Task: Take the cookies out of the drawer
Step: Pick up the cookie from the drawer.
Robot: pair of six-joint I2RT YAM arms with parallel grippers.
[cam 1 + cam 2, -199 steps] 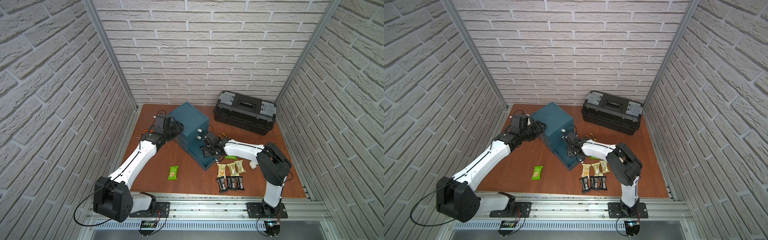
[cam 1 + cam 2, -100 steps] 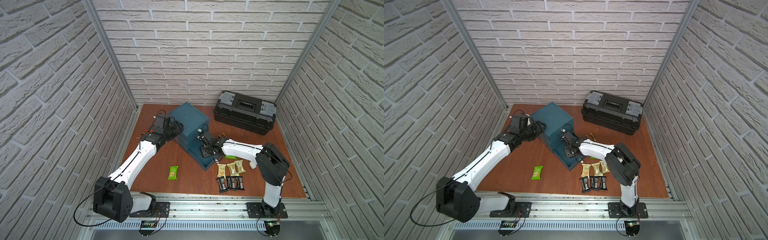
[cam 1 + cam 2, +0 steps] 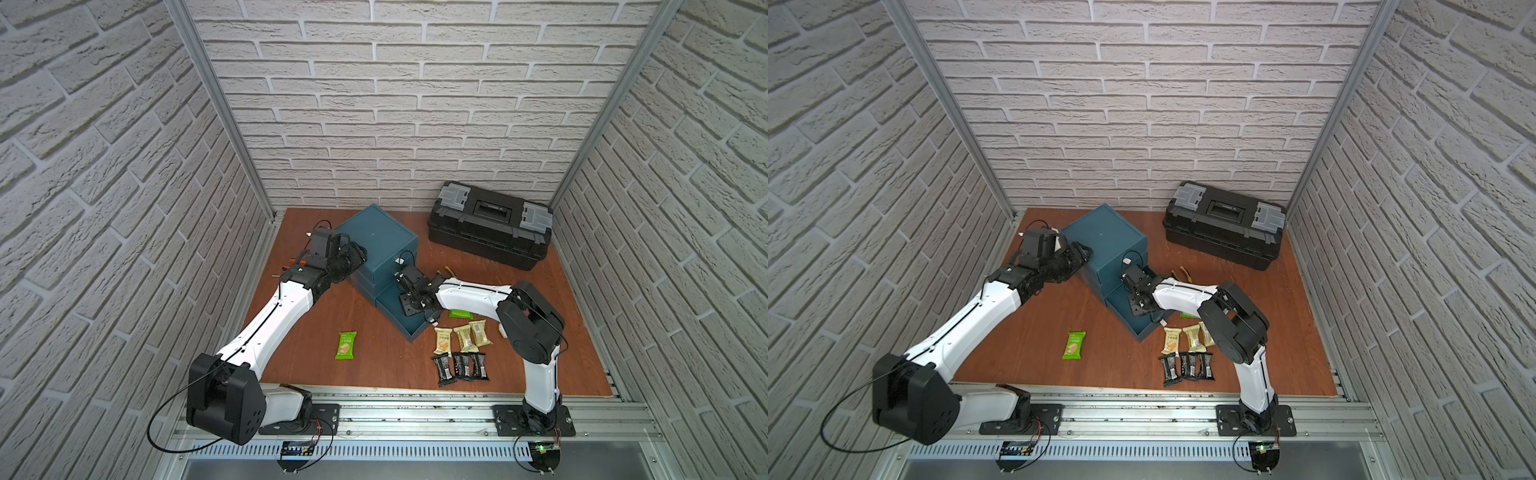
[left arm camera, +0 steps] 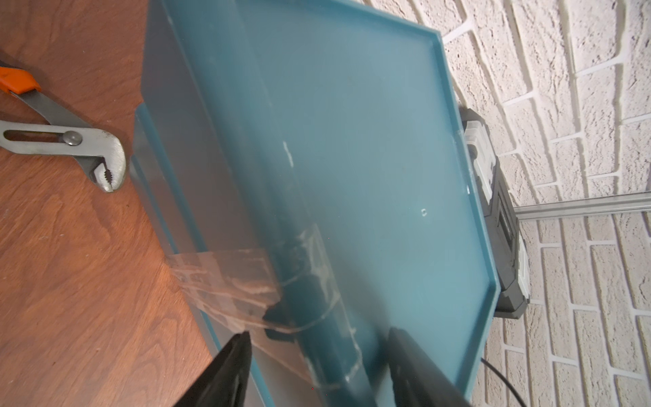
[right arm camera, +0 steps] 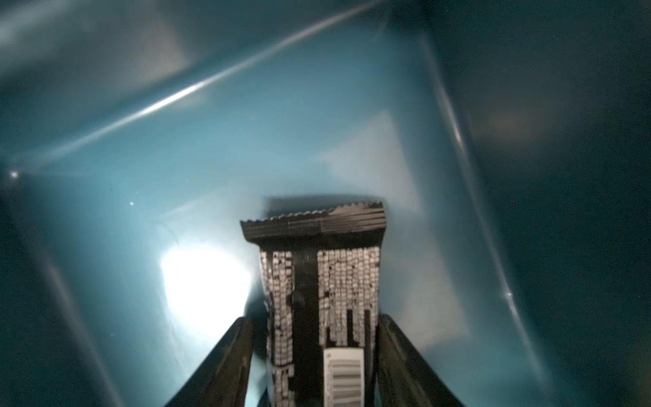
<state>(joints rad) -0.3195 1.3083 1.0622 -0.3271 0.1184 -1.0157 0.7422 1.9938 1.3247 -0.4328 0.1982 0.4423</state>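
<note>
- Right claw (image 5: pixel 314 319) is down inside the open bottom drawer (image 3: pixel 392 318), jaws partly spread astride a black cookie packet (image 5: pixel 318 282). They haven't bitten yet.
- Expect the packet to be light and thin, in slick crinkly film, with brittle contents. Take it across the narrow width at mid-body, as lined up, not on the crimped end seal. Squeeze gently or you'll crush it.
- Left claw (image 4: pixel 318 331) straddles the teal cabinet (image 4: pixel 352 141) along its top edge, jaws apart. Whether it's clamped or just bracing, cannot tell.
- Other cookies lie out on the table (image 3: pixel 386 374): gold packets (image 3: pixel 464 337) and black packets (image 3: pixel 459 365) at 4 o'clock from the drawer, a green packet (image 3: pixel 346 345) at 8 o'clock.
</note>
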